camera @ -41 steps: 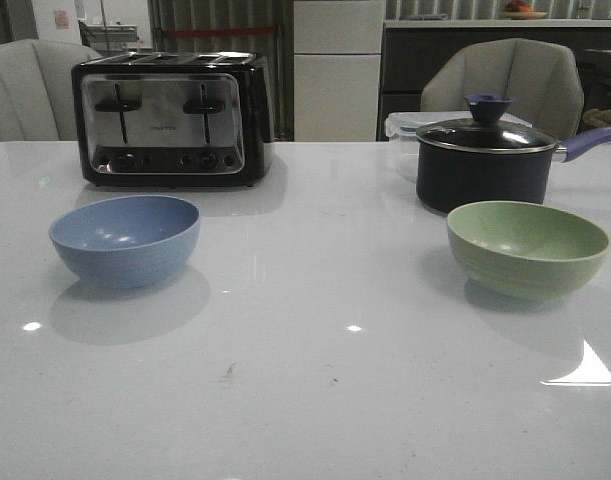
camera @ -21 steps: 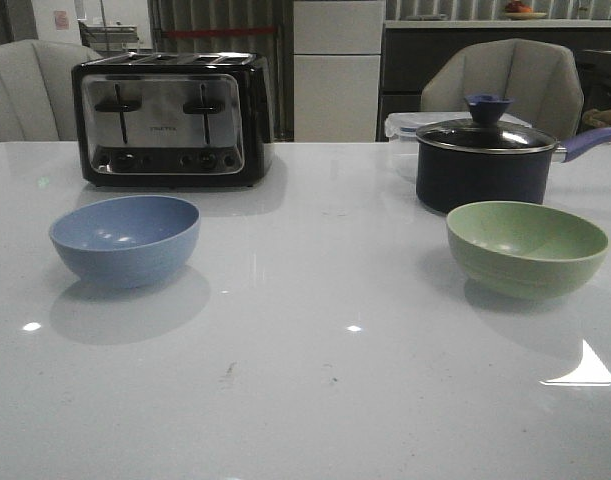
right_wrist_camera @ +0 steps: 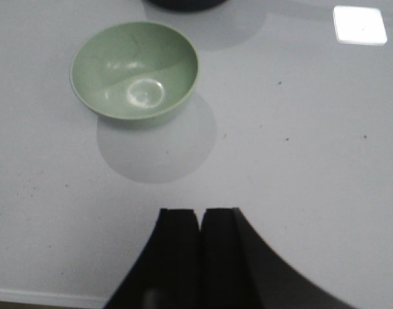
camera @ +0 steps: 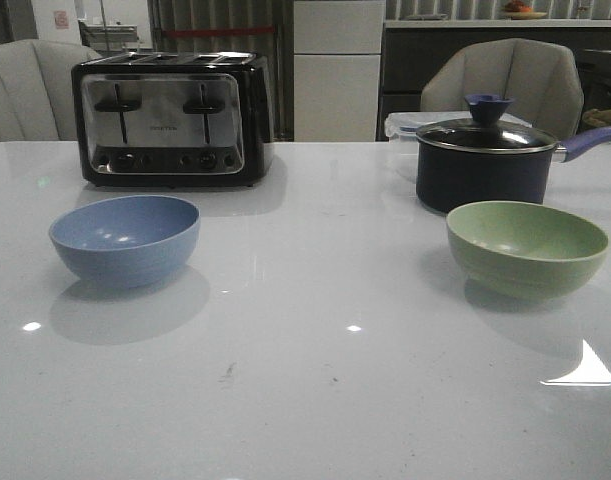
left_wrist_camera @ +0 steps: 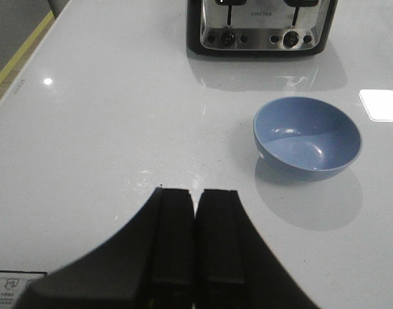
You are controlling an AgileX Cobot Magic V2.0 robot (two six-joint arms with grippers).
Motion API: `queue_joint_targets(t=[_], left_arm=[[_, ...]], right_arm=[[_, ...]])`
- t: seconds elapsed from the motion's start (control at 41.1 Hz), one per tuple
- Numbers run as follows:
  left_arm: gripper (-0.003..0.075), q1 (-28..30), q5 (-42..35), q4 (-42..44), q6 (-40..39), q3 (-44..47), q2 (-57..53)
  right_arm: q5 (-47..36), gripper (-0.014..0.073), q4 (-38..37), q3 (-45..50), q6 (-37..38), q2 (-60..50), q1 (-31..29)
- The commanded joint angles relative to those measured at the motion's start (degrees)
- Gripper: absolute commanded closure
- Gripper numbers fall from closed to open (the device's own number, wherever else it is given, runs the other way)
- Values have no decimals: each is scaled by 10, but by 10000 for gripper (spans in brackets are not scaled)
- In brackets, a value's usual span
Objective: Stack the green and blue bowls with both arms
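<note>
The dusty blue bowl (camera: pixel 125 238) sits upright and empty on the left of the white table; it also shows in the left wrist view (left_wrist_camera: pixel 307 138). The sage green bowl (camera: pixel 526 246) sits upright and empty on the right, and shows in the right wrist view (right_wrist_camera: pixel 134 69). My left gripper (left_wrist_camera: pixel 196 193) is shut and empty, above the table short of the blue bowl. My right gripper (right_wrist_camera: pixel 201 214) is shut and empty, short of the green bowl. Neither arm shows in the front view.
A black and chrome toaster (camera: pixel 170 118) stands behind the blue bowl. A dark lidded saucepan (camera: pixel 485 162) with a purple handle stands just behind the green bowl, a clear plastic box (camera: pixel 405 126) behind it. Chairs stand beyond the table's far edge.
</note>
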Motion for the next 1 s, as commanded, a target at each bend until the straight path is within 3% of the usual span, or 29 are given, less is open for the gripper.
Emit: queue_joint_targets(t=[0.0,0.073,0.244,0.317,0.536,0.853,0.974], left_arm=[[617,-4,-41,-4,-4,-16,10],[551,-4,-41,-4,-4,-16,10],[203,-4,-48,-4,-4,-16,10],[122,-4,-48,-4,-4,-16,10],[120,-14,-48,-33,3,-16,11],[120,-128,-56,-39,51,-16,11],[120,-148,-56,-39,58,-16,11]], right_arm=[[-18,531,-1,-20,-4,24,-3],[-7,472,0,-20,-4,39,-3],[-6,153,0,-20,-4,70,-3],[-6,66,0,-20,-4,80,-3],[-5,76,8,-49,-4,122,-3],[15,76,20,-158,-3,264,-6],[23,76,61,-203,-16,325,-35]])
